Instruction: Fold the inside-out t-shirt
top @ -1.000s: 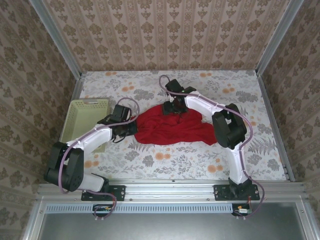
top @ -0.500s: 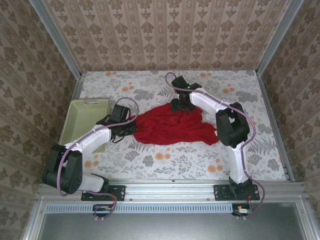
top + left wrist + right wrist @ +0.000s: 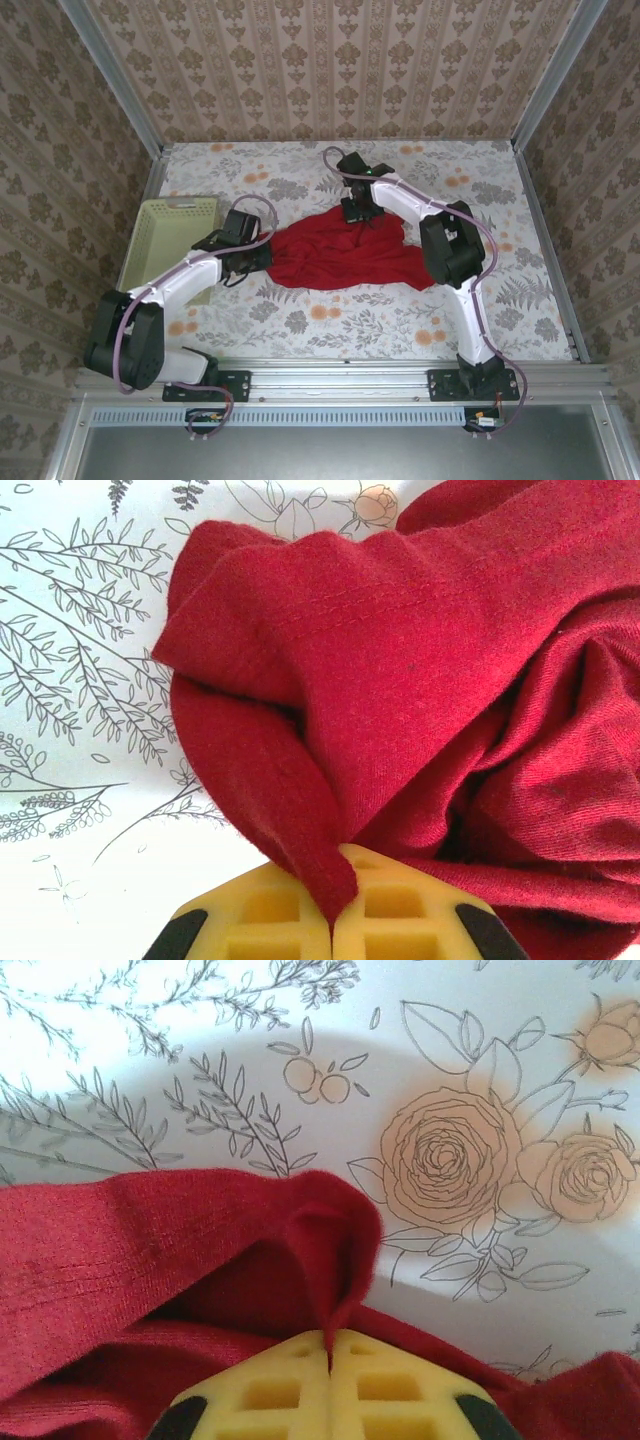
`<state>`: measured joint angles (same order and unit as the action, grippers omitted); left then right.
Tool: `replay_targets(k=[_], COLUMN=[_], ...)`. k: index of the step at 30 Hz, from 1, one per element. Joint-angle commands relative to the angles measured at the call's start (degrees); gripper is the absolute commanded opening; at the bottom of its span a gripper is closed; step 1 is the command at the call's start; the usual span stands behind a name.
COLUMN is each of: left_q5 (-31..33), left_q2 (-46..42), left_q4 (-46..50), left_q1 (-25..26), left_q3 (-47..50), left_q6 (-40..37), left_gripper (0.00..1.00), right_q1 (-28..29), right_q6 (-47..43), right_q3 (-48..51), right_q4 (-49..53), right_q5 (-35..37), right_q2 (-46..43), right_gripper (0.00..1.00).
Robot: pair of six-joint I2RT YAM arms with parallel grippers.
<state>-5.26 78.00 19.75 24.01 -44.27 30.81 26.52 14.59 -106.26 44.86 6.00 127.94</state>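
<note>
1. The left gripper [image 3: 333,905] has its yellow pads [image 3: 270,918] pressed together on a pinched fold of the inside-out t-shirt [image 3: 430,680], at the shirt's left edge.
2. The right gripper [image 3: 329,1365] is likewise closed, nipping a thin peak of red cloth at the shirt's far edge.
3. The shirt lies bunched mid-table on the floral tablecloth [image 3: 400,320], to the right of the pale green basket [image 3: 175,235].
4. Risk: both holds look shallow. Pulling the arms apart could slip the cloth free, or lift only one layer.
</note>
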Motion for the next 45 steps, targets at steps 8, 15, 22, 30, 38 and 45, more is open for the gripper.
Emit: replay_targets(k=[8,15,22,30,38,45], left_q5=[3.45,6.92,1.33,1.06,9.50,13.77], left_q2=[-4.40,-10.26,-17.86,-19.92,-6.08,13.50], left_q4=[9.32,8.56,3.83,1.83,7.76,13.32], left_q1=[0.14,0.97,5.06,11.16,12.11,8.09], left_q3=[-22.06,-37.64,-44.02,-45.48,-54.80,-72.07], left_q6=[-7.39,-11.94,-12.62,-13.35,-17.89,-17.42], left_gripper=[0.00,0.00,0.00,0.00,0.00,0.00], right_q1=[0.13,-0.13,-0.16,-0.16,-5.40,-18.75], right_q6=[-4.97,-5.98,-5.65,-6.70,-10.79,-5.23], right_q3=[-0.86,-11.66,-20.04,-18.83,-19.80,-23.77], right_q4=[4.63,10.26,12.80,13.13,10.82,5.45], right_q5=[14.55,14.56,10.51,13.25,22.15,7.51], right_q2=[-28.05,-43.08,-56.04,-61.20,-50.66,-37.90], right_gripper=[0.00,0.00,0.00,0.00,0.00,0.00])
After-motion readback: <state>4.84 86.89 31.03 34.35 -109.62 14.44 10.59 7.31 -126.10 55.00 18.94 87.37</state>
